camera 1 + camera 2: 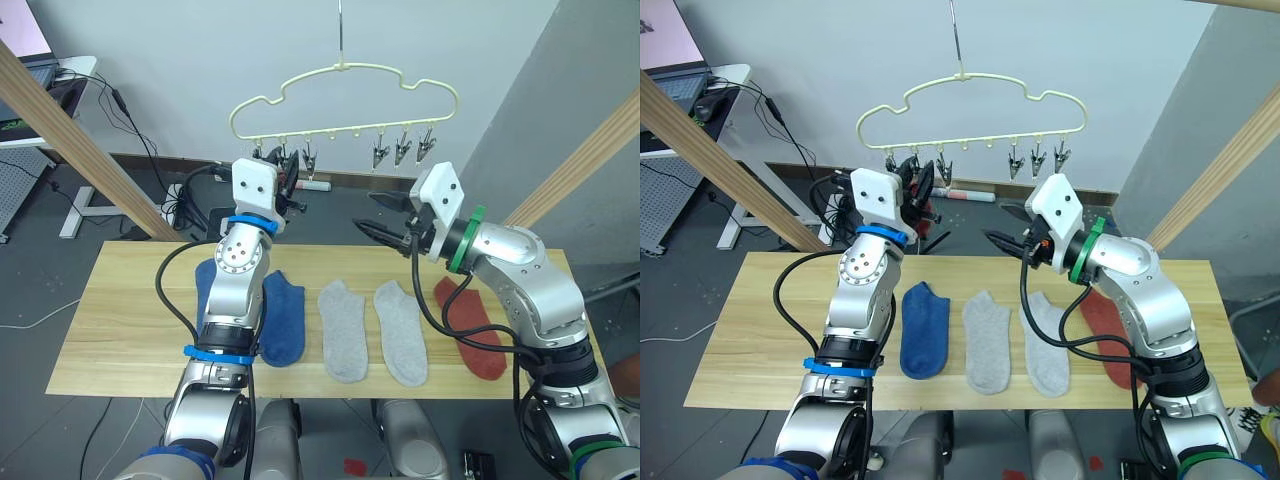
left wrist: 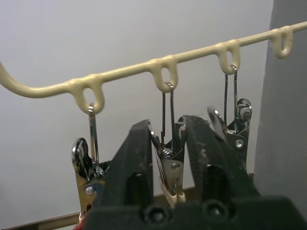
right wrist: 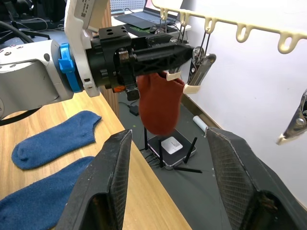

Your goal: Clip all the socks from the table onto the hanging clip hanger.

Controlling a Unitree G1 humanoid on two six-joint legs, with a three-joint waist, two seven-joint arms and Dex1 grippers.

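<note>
A rust red sock (image 3: pixel 159 105) hangs from a silver clip (image 3: pixel 200 67) near the left end of the clip hanger (image 1: pixel 345 95), which hangs by its hook above the far edge of the table (image 1: pixel 120 330). The left gripper (image 2: pixel 169 158) is raised to the next clip to the right, its fingers closed on the clip's handles; the clip's white-tipped end sits between them. The right gripper (image 3: pixel 168 158) hovers just right of it, jaws partly open and holding nothing, pointing left toward the hanging sock.

On the table lie five socks in a row: two blue socks (image 1: pixel 283 315) at left, one partly hidden behind the left arm, two light grey socks (image 1: pixel 343 330) in the middle, and one red sock (image 1: pixel 470 325) at right beneath the right arm.
</note>
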